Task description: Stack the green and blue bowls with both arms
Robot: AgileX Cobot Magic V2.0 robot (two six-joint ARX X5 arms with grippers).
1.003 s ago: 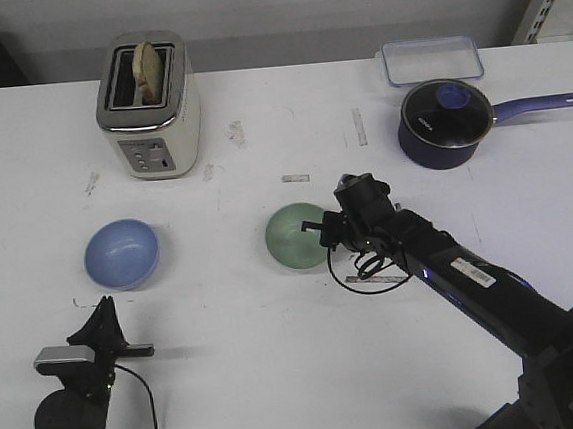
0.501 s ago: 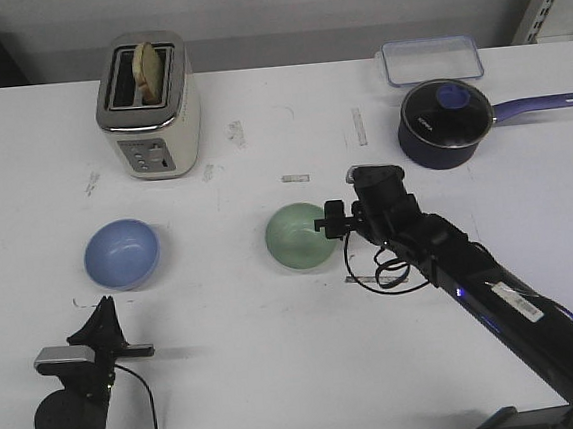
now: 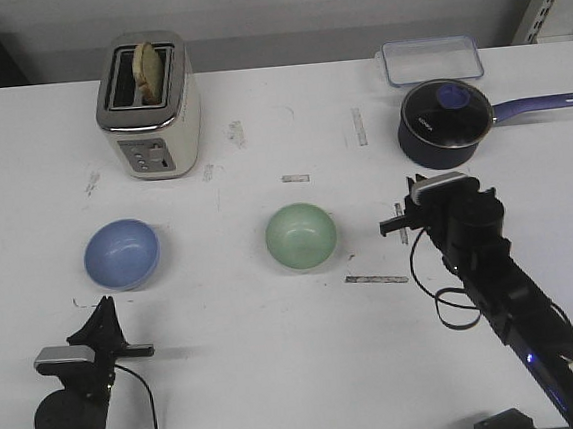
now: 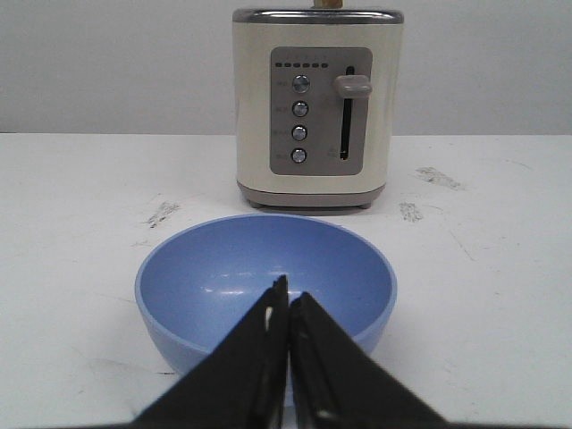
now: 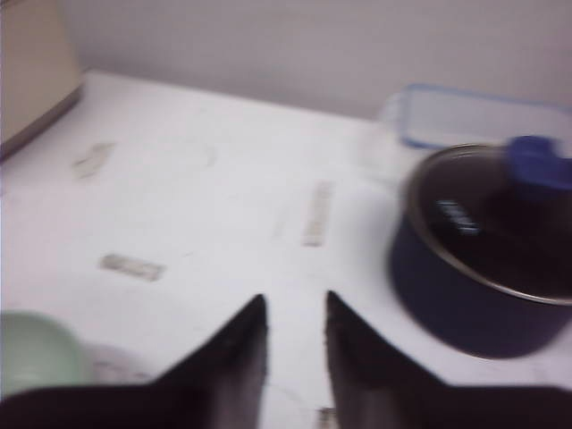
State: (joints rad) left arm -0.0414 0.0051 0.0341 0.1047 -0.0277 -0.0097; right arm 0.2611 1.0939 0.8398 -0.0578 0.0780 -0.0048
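Observation:
The pale green bowl [image 3: 300, 235] sits upright at the table's middle; its edge shows blurred in the right wrist view [image 5: 31, 353]. The light blue bowl [image 3: 121, 254] sits upright to its left, and fills the left wrist view [image 4: 265, 281]. My left gripper [image 3: 102, 313] is low at the front left, just on the near side of the blue bowl; its fingers are shut and empty [image 4: 288, 290]. My right gripper [image 3: 400, 221] hangs to the right of the green bowl, apart from it, with its jaws a little open and empty [image 5: 295, 308].
A cream toaster [image 3: 149, 106] with bread stands at the back left, beyond the blue bowl [image 4: 317, 103]. A navy saucepan [image 3: 446, 123] with a long handle and a clear lidded box [image 3: 432, 59] stand at the back right. Tape strips [image 3: 376, 279] lie on the table.
My right arm has drawn back to the right, away from the green bowl it was touching. The green bowl stays on the table. The left arm has not moved.

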